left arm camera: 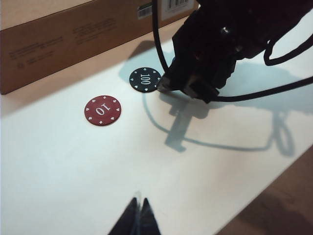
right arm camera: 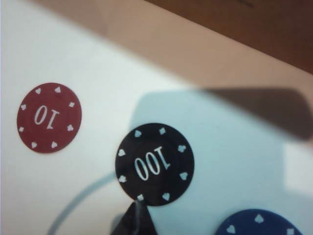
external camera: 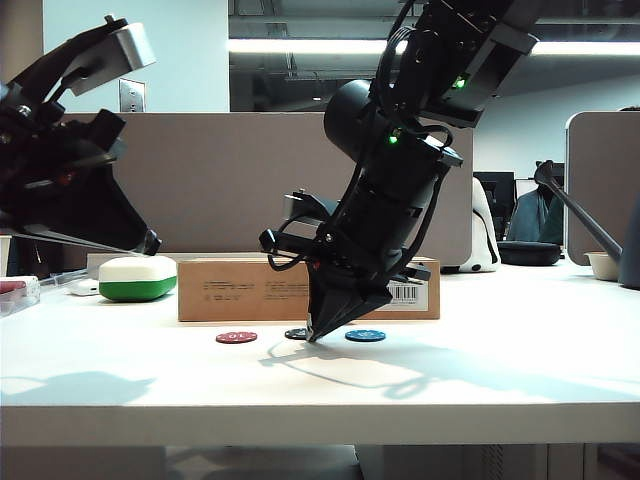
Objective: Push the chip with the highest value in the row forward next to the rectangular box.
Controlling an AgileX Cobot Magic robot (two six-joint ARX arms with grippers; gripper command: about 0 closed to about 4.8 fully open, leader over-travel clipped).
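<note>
The chip (right arm camera: 154, 164) reads "100"; red chip (right arm camera: 49, 118) reads "10". Right gripper (right arm camera: 138, 219) fingers together, tip at its edge; left gripper (left arm camera: 139, 219) raised, fingers together.

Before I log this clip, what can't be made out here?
- Round blue poker chip: its value, cut off by the right wrist view's edge; too small in the exterior view; the right arm hides it in the left wrist view.
- Brown cardboard box: print too small in every view.
- Right gripper at the black 100 chip: contact unclear.
- Left gripper: shut, raised.
</note>
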